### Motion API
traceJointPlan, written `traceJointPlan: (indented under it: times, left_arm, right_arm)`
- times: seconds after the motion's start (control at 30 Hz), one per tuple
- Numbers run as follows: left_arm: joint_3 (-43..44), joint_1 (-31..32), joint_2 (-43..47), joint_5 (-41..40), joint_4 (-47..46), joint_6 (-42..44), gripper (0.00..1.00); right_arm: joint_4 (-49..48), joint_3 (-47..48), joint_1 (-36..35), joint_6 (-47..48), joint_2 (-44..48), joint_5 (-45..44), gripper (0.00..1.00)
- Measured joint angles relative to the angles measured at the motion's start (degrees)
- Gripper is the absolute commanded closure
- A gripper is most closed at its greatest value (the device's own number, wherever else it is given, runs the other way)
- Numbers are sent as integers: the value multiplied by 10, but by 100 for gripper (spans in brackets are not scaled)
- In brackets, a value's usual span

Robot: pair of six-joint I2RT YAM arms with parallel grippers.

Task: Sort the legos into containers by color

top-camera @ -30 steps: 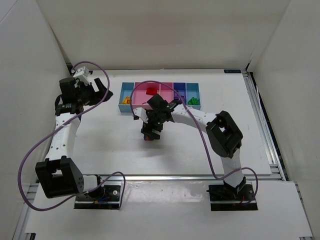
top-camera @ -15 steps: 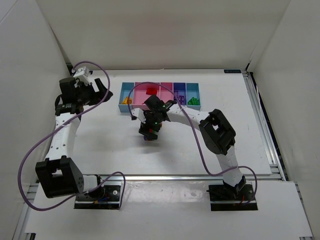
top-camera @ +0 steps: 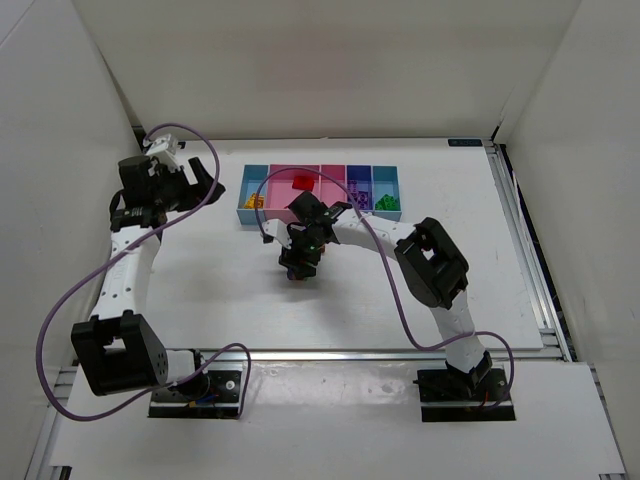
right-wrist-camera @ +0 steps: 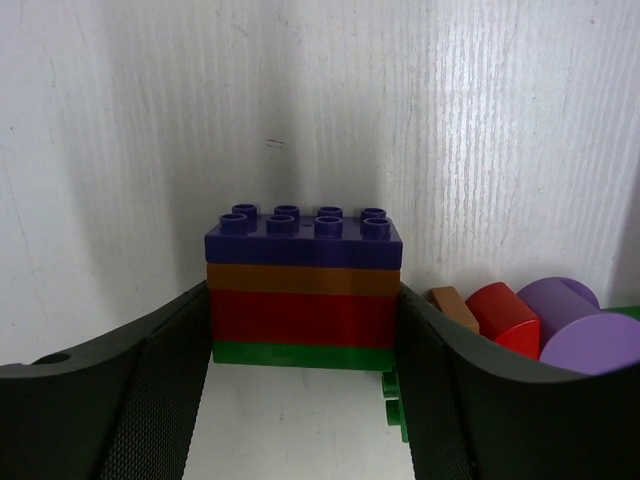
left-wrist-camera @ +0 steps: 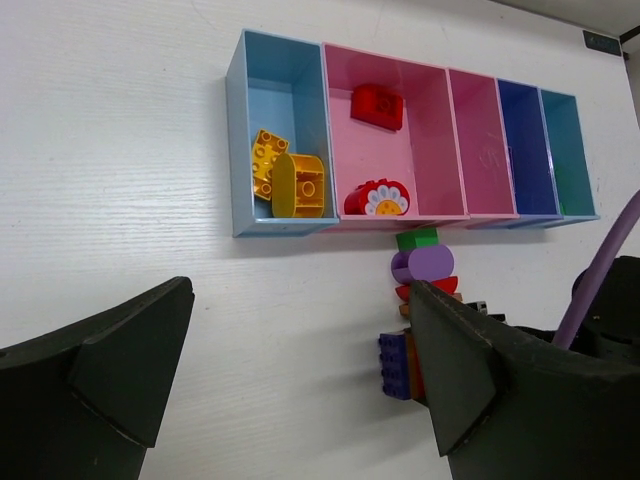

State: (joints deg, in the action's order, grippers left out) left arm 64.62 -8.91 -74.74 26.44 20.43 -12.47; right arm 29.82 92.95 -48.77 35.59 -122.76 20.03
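On the white table (top-camera: 200, 300) before the five-compartment tray (left-wrist-camera: 236, 150), our right gripper (right-wrist-camera: 303, 300) pinches one four-brick stack (right-wrist-camera: 303, 265), while our left gripper (left-wrist-camera: 300, 295) hangs spread left of that tray

Long shallow plastic tray of five open compartments (left-wrist-camera: 233, 140) lies across far middle of white worktop (top-camera: 220, 300).

Bare worktop left of tray and before its left end. Left hand (left-wrist-camera: 300, 300) hangs over that strip, black fingers wide apart, nothing between them.

Loose cluster of small plastic pieces (green brick, purple cylinder, red and brown bits) (left-wrist-camera: 425, 265) sits just before tray's front wall, blocking low passage there.

Four-layer brick stack, purple over orange, red, green (right-wrist-camera: 303, 270), stands just beside cluster. Right hand (right-wrist-camera: 302, 300) presses both its sides. Cluster crowds right finger's outer face; beyond left finger, bare worktop.

Thin purple cable (left-wrist-camera: 600, 265) arcs above worktop right of cluster.

White enclosure walls (top-camera: 60, 100) bound left, far and right sides.
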Motion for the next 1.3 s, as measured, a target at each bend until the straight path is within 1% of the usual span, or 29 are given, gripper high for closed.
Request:
traceJointPlan:
  times: [0.03, 0.17, 0.23, 0.37, 0.5, 0.67, 0.77, 0.87, 1.0, 1.13, 1.3]
  left_arm:
    - [-2, 0, 0, 0, -1, 0, 2]
    - [-14, -4, 0, 5, -1, -6, 5]
    - [-20, -11, 0, 16, -2, -15, 6]
    - [-32, -35, 1, 63, 9, -47, 10]
    - [-59, -49, 4, 124, 29, -71, 14]
    - [-133, -48, 13, 206, 36, -98, 14]
    - [-155, -41, 14, 243, 36, -114, 14]
    - [-155, -24, 16, 266, 17, -127, 14]
    - [-151, -3, 16, 281, -12, -147, 17]
    - [-118, 16, -3, 282, -28, -156, 20]
    - [-86, 32, -27, 280, -43, -160, 28]
  right_arm:
    - [-1, 0, 0, 2, 0, 0, 54]
    - [-1, 0, 0, 4, 0, 1, 62]
    - [-2, 0, 0, 4, 0, 1, 64]
    - [-3, -3, 4, -9, 11, 0, 72]
    - [-5, -11, 16, -40, 59, 2, 75]
    - [-45, -18, 54, -88, 149, 14, 76]
    - [-63, -7, 76, -119, 181, 27, 75]
    - [-75, 10, 79, -146, 183, 47, 75]
    - [-73, 19, 71, -167, 177, 75, 75]
    - [-73, 30, 62, -174, 165, 91, 75]
    - [-71, 35, 53, -172, 162, 105, 75]
